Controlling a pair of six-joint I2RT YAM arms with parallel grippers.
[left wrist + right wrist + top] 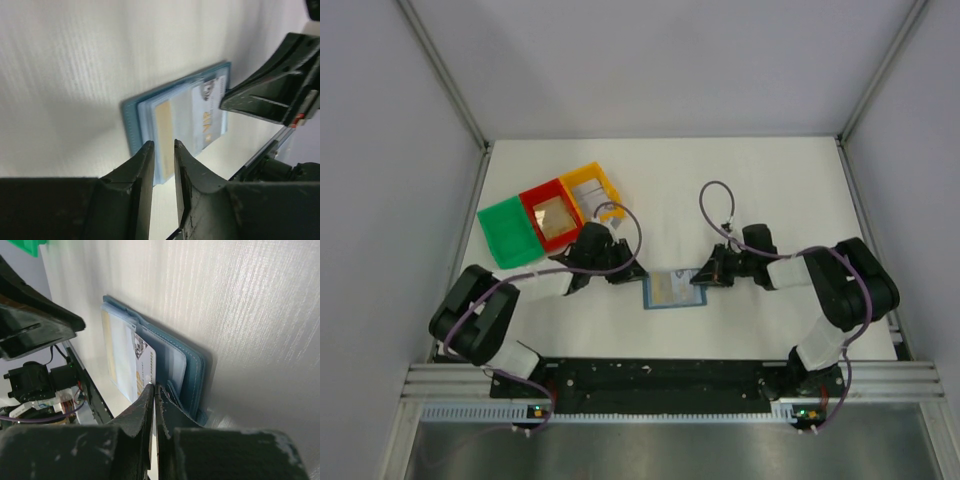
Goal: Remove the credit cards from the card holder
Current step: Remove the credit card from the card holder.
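Hovering with left pincer slightly released, gripping nothing, just beside the card holder; resting clenched right pincer against a credit card at its opposite edge; lying open on the tabletop between both arms.

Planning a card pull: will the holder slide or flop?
The holder looks thin and flat on the smooth table, so probably light and apt to slide. Its soft-looking panels may flex, though the cards inside likely stiffen it.
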